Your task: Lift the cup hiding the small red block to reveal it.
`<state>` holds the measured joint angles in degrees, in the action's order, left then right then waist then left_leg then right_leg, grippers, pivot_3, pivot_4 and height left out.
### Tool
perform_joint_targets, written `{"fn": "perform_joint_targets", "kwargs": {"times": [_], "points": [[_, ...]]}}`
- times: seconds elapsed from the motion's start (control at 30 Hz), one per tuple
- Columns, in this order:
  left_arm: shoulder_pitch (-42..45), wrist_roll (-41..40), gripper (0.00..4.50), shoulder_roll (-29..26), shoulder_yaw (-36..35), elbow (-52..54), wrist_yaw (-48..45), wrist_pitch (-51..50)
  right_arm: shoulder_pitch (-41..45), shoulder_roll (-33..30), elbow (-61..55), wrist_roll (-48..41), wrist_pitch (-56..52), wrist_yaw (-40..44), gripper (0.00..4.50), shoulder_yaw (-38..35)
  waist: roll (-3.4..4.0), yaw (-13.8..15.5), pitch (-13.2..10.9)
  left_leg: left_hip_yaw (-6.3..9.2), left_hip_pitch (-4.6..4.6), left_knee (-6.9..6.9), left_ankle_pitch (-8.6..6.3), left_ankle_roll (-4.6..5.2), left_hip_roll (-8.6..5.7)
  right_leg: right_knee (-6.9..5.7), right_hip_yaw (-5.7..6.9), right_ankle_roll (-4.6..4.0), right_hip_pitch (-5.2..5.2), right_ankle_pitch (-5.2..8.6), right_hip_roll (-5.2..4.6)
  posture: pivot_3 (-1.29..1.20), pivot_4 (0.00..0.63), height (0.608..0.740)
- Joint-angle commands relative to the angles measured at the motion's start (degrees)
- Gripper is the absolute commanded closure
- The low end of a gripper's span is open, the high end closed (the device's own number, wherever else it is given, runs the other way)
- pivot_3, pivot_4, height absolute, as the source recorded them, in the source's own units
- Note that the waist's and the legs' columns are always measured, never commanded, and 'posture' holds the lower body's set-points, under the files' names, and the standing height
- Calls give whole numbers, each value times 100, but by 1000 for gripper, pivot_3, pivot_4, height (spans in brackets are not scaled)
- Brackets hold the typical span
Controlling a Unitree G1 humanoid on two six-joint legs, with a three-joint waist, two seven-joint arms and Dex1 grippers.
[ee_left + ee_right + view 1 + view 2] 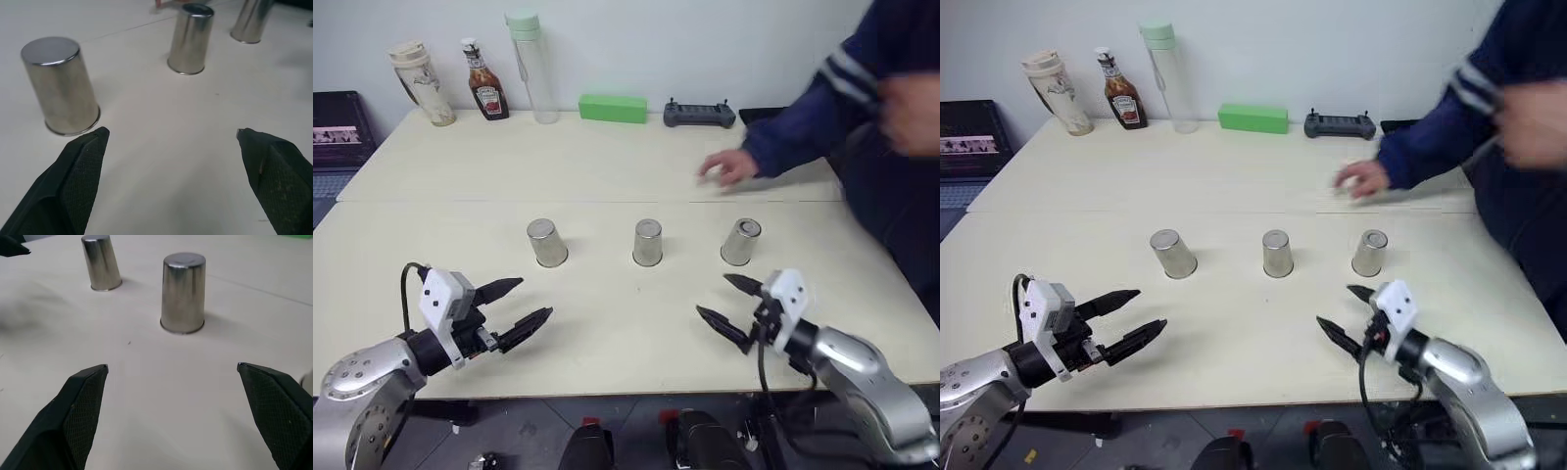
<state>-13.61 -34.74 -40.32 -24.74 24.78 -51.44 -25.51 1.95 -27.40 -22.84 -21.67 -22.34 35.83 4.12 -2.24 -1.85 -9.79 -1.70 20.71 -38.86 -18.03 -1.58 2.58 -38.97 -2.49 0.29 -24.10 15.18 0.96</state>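
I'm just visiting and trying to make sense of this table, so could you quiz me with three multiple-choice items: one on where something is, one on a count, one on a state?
1. Where is the green block?
A. at the far edge of the table, between the clear bottle and the black controller
B. beside the middle cup
C. in the left gripper

2. How many metal cups stand upside down in the row?
A. two
B. three
C. five

3. How are the two grippers?
A. both shut on cups
B. one open, one shut
C. both open, holding nothing

Answers:
1. A: it lies by the wall between the clear bottle and the black controller.
2. B: a left cup, middle cup and right cup stand there.
3. C: the left gripper and right gripper hover with fingers spread, short of the cups.
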Motion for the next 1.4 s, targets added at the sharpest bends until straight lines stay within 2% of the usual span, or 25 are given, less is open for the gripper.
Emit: {"fn": "perform_joint_targets", "kwargs": {"times": [0.03, 0.17, 0.47, 0.83, 0.93, 1.1, 1.13, 1.27, 1.4], "points": [[-84, 35, 38, 25, 17, 100, -200, 381, 772, 450, 1142, 304, 265, 39, 0, 375, -2, -2, 1, -1, 1, 0, 0, 0, 2, -1, 0, -1, -2, 0, 2, 0, 150, 740], [-179, 43, 38, 86, 81, 199, -148, 456, 1431, 864, 2114, 574, 643, 26, 0, 483, 0, 15, 0, 2, 11, 4, -1, 1, 1, 0, 2, -42, -7, -10, 0, 0, 150, 740], [-326, 187, 38, 200, 241, 289, 4, 605, 2759, 1505, 3942, 887, 1327, 93, 0, 432, 4, -3, -2, 0, 8, 4, -2, 2, 3, -1, 3, -45, -7, -11, -3, 0, 150, 740], [-126, 308, 38, 228, 425, 190, 177, 622, 3568, 2020, 5138, 1047, 1963, 396, 0, 467, 5, -8, -3, 1, 10, 4, -2, 2, 4, -3, 4, -47, -7, -13, -4, 0, 150, 740], [-113, 317, 0, 231, 438, 198, 191, 621, 3572, 2088, 5179, 991, 2047, 470, 508, 405, 5, -6, -3, 4, 10, 4, -2, 1, 4, -3, 7, -47, -8, -13, -5, 0, 150, 740], [-142, 327, 0, 231, 443, 201, 199, 626, 3537, 2059, 5163, 1057, 2173, 479, 1747, 374, 5, -8, -3, 4, 12, 5, -2, 1, 4, -3, 7, -48, -8, -14, -7, 0, 150, 740], [-130, 333, 0, 233, 455, 194, 203, 624, 3542, 2057, 5143, 1044, 2239, 484, 1875, 345, 6, -9, -3, 4, 11, 5, -2, 1, 4, -3, 7, -48, -7, -14, -7, 0, 150, 740], [-95, 352, 0, 236, 482, 198, 244, 605, 3444, 2035, 4482, 902, 2120, 379, 1875, 180, 8, -8, -5, 5, 11, 5, -2, 1, 4, -4, 8, -48, -8, -14, -7, 0, 150, 740], [-199, 342, 0, 229, 429, 236, 262, 603, 3200, 1894, 3145, 625, 1312, 56, 1875, -51, 12, -3, -7, 6, 14, 5, -3, 1, 4, -4, 8, -49, -9, -14, -7, 0, 150, 740]]}}
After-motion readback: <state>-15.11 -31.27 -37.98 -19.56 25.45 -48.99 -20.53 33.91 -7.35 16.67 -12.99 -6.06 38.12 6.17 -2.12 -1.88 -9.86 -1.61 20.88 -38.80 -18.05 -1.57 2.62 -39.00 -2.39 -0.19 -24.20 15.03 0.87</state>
